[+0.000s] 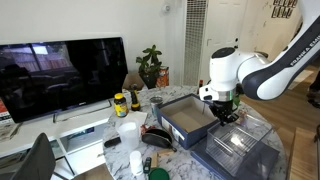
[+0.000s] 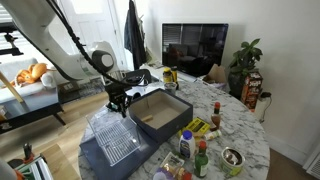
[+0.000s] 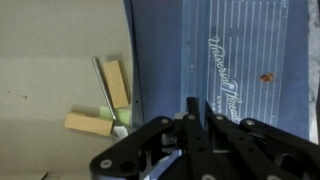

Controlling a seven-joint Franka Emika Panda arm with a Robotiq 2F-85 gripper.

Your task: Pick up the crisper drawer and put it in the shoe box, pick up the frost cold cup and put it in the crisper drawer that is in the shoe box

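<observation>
The crisper drawer (image 2: 115,140) is a clear ribbed tray lying on a flat blue-grey slab, right beside the shoe box; it also shows in an exterior view (image 1: 240,148) and in the wrist view (image 3: 240,50). The shoe box (image 1: 172,108) is a blue-grey bin with a pale inside, seen in both exterior views (image 2: 172,108). My gripper (image 3: 190,108) is down at the drawer's edge nearest the bin, fingers closed on its thin wall; it shows in both exterior views (image 1: 222,112) (image 2: 118,104). The frost cold cup (image 1: 128,133) stands on the table, away from the bin.
Wooden blocks (image 3: 108,100) lie on the bin floor. The flat blue-grey slab (image 2: 95,165) is under the drawer. Bottles and jars (image 2: 195,150) crowd one side of the marble table. A TV (image 1: 60,75) and a plant (image 1: 150,65) stand behind.
</observation>
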